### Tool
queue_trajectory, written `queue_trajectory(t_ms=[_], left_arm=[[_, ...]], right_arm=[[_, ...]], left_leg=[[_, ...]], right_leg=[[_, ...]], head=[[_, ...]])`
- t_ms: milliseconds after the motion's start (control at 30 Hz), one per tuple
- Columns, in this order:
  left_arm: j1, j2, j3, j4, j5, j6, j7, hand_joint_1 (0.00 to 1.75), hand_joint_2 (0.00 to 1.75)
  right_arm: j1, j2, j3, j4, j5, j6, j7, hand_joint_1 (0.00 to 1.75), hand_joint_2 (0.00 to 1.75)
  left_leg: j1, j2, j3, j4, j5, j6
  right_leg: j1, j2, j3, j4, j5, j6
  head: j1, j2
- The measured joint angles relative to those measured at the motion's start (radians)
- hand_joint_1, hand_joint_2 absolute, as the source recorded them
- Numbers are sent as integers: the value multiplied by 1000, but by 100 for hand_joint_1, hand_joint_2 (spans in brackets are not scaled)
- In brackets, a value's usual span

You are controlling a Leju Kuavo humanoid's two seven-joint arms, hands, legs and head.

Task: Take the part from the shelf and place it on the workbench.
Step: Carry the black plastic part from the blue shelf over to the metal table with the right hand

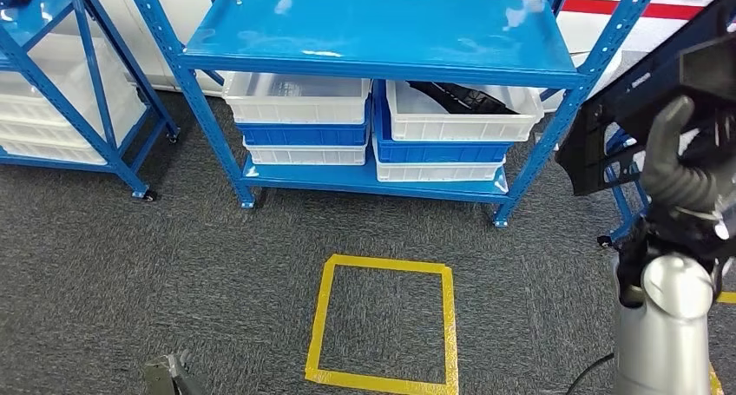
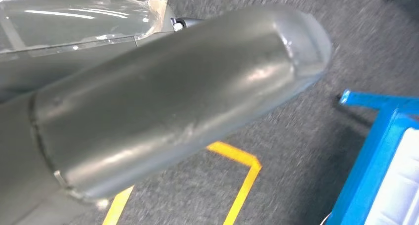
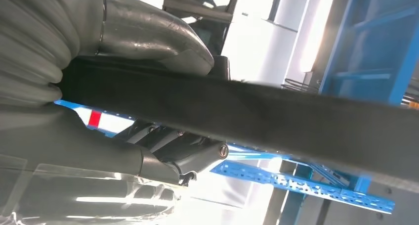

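My right hand (image 1: 681, 174) is raised at the right of the head view and grips a flat black part (image 1: 647, 91), held up beside the shelf's right post. In the right wrist view the black part (image 3: 276, 121) runs as a dark band across the picture, clamped between the thumb (image 3: 148, 32) and the fingers (image 3: 163, 156). My left hand (image 1: 169, 373) hangs low at the bottom left. Its thick grey thumb (image 2: 188, 101) sticks out over the carpet with nothing against it.
A blue shelf (image 1: 382, 39) stands ahead with white and blue bins on its lower level; the right white bin (image 1: 456, 117) holds more black parts. A second blue shelf (image 1: 52, 82) stands at the left. A yellow tape square (image 1: 382, 325) marks the grey carpet.
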State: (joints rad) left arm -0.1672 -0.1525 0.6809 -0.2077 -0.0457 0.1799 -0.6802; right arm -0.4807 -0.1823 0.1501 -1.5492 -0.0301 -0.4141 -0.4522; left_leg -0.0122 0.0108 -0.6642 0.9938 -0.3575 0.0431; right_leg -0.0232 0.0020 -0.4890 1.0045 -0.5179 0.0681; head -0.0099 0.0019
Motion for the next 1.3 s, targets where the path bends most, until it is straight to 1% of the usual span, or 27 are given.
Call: queue_trajectory(t_ms=[67,100,133,167,233,267,300,333,400,467,500,533,600,667,733,767,800,833,867,933,1000,1033,1100,1167,1233,1267,1300], left_arm=[[1,19,18,-7,39,10,-4,0,0],[6,28,30,-13,60,14,-4,0,0],[12,36,44,-21,82,19,-4,0,0],[20,41,60,-30,104,28,-4,0,0],[37,46,101,-55,145,49,-4,0,0],[45,45,124,-69,157,56,-4,0,0],[53,44,146,-82,160,57,-4,0,0],[60,42,163,-95,157,55,-4,0,0],[71,37,186,-118,144,44,-4,0,0],[76,34,197,-137,132,28,-4,0,0],[78,33,202,-144,128,20,-4,0,0],[80,33,206,-150,122,11,-4,0,0],[82,33,213,-156,110,-8,-4,0,0],[83,33,216,-165,91,-29,-4,0,0],[81,33,217,-171,66,-42,-4,0,0],[79,33,217,-172,56,-45,-4,0,0],[76,33,217,-173,47,-45,-4,0,0],[73,33,217,-173,40,-45,-4,0,0],[70,33,217,-173,33,-45,-4,0,0],[64,31,213,-173,14,-49,-4,0,0],[55,26,200,-171,-18,-56,-4,0,0],[50,22,190,-169,-34,-57,-4,0,0],[42,13,170,-163,-59,-55,-4,0,0],[39,3,155,-156,-69,-50,-4,0,0],[34,-3,144,-151,-73,-48,-4,0,0],[31,-4,138,-149,-76,-49,-4,0,0],[28,-5,132,-146,-81,-50,-4,0,0]], right_arm=[[-90,41,63,88,-24,7,0,175,175],[-127,79,94,129,-28,11,2,175,175],[-158,119,123,164,-27,14,8,175,175],[-190,163,150,195,-23,20,21,175,175],[-263,251,195,257,-15,39,62,175,175],[-301,293,211,286,-11,48,83,175,175],[-335,329,222,313,-5,53,101,175,175],[-359,357,229,332,1,55,113,175,175],[-386,396,236,355,11,60,127,175,175],[-398,421,236,363,19,65,135,175,175],[-401,430,236,364,25,68,138,175,175],[-403,437,236,366,34,69,141,175,175],[-404,446,236,374,58,64,152,175,175],[-405,449,233,383,88,51,166,175,175],[-404,448,225,389,123,31,179,175,175],[-401,447,219,390,142,23,186,175,175],[-396,446,210,390,159,17,193,175,175],[-390,444,202,390,173,13,199,175,175],[-384,441,193,389,185,10,204,175,175],[-372,439,178,379,211,3,212,175,175],[-348,433,155,344,244,-4,219,175,175],[-329,426,141,319,258,-6,222,175,175],[-286,407,107,271,273,-2,225,175,175],[-252,394,79,235,277,4,228,175,175],[-229,387,63,206,278,7,230,175,175],[-220,384,58,196,279,8,229,175,175],[-209,380,53,185,278,11,227,175,175]], left_leg=[[0,8,-11,0,19,-14],[4,6,-16,5,12,-22],[7,2,-26,23,-11,-30],[10,-3,-40,59,-52,-39],[15,-10,-78,183,-154,-53],[16,-10,-92,247,-183,-57],[17,-10,-95,288,-189,-58],[17,-10,-81,298,-173,-57],[17,-12,3,215,-123,-49],[14,-16,113,73,-125,-39],[11,-19,146,25,-135,-33],[8,-20,159,0,-144,-27],[6,-15,151,-11,-129,-12],[9,-8,132,-17,-104,6],[10,-5,102,-18,-78,17],[10,-4,85,-17,-65,19],[10,-4,68,-17,-52,18],[10,-4,52,-16,-40,18],[9,-3,36,-14,-28,16],[8,-2,9,-11,-7,10],[5,-2,-8,-7,13,2],[6,-3,-11,-8,23,-3],[10,-7,-17,-14,41,-15],[13,-12,-33,10,3,-28],[19,-13,-63,118,-105,-43],[23,-13,-76,187,-149,-49],[25,-13,-83,250,-174,-54]], right_leg=[[5,6,-7,-13,3,-18],[2,7,-16,-12,12,-28],[0,7,-27,-12,23,-41],[-3,7,-39,-12,35,-52],[-1,7,-67,-11,58,-65],[1,7,-82,-11,69,-67],[3,7,-96,-10,80,-68],[6,5,-109,-9,90,-68],[10,-1,-129,-8,107,-65],[15,-8,-141,-8,122,-58],[16,-10,-143,-9,129,-53],[16,-12,-145,-10,137,-48],[16,-13,-151,-11,147,-37],[17,-9,-177,32,101,-37],[15,-7,-216,151,9,-45],[14,-6,-230,219,-23,-44],[13,-6,-236,272,-39,-39],[13,-6,-227,296,-34,-30],[13,-6,-201,283,-14,-21],[15,-7,-107,170,15,-15],[18,-9,-10,26,1,-28],[21,-9,14,-16,-9,-35],[19,-10,12,-35,0,-49],[12,-10,-2,-39,24,-66],[8,-7,-30,-38,53,-75],[8,-5,-46,-36,65,-75],[8,-4,-62,-33,77,-74]], head=[[-2,0],[-2,0],[-4,0],[-6,0],[-10,0],[-11,0],[-11,0],[-12,0],[-12,0],[-10,0],[-10,0],[-10,0],[-10,0],[-6,0],[-2,0],[-1,0],[-1,0],[-1,0],[-1,0],[-1,0],[-4,0],[-5,0],[-6,0],[-5,0],[-8,0],[-10,0],[-11,0]])
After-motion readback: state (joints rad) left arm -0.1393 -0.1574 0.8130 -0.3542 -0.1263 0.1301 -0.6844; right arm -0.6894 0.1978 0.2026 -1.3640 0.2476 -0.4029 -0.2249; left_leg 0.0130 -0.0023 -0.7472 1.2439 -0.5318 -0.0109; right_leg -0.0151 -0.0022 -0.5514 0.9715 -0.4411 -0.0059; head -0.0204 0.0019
